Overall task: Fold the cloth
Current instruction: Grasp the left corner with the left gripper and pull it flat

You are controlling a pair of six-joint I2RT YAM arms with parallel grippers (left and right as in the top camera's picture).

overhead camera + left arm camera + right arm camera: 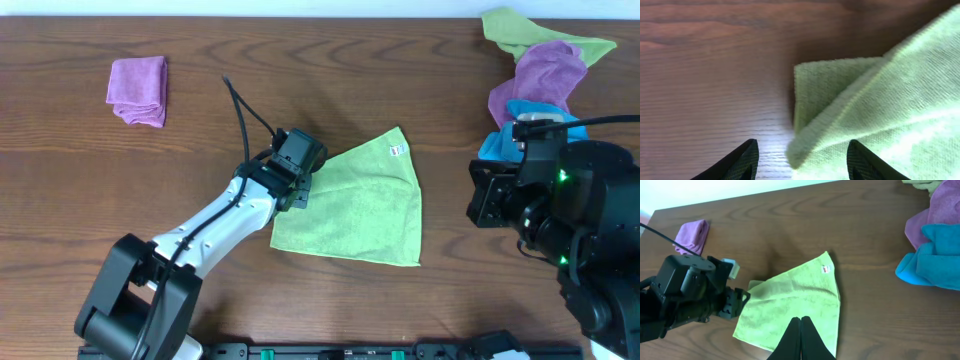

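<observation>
Lime-green and lying near the middle of the table, the cloth (360, 205) is no flat square: it shows as a slanted four-sided shape, and in the left wrist view an upper layer ends in a raised hem over a lower layer that sticks out past it, so I judge the cloth is still unfolded, with only its far left corner tucked under. The left gripper (802, 145) sits at that left edge with its fingers part open, one over bare wood and one over the cloth, holding nothing. The right gripper (801, 330) has its fingers pressed together on nothing, and from overhead it hangs to the right of the cloth, apart from it. The small white tag (395, 150) lies face up at the far corner. The step in hand looks like straightening the far left corner to spread the cloth flat. That calls for dropping the open fingers lower, pinching the tucked corner and drawing it outward to the far left, or the corner will stay tucked under. The table (200, 60) is dark brown wood grain with a dull sheen. A heap of a duller green cloth (530, 30), a purple cloth (540, 70) and a blue cloth (935, 255) fills its far right corner. A folded purple cloth (138, 90) lies far left, and a pale wall shows beyond the far edge.
</observation>
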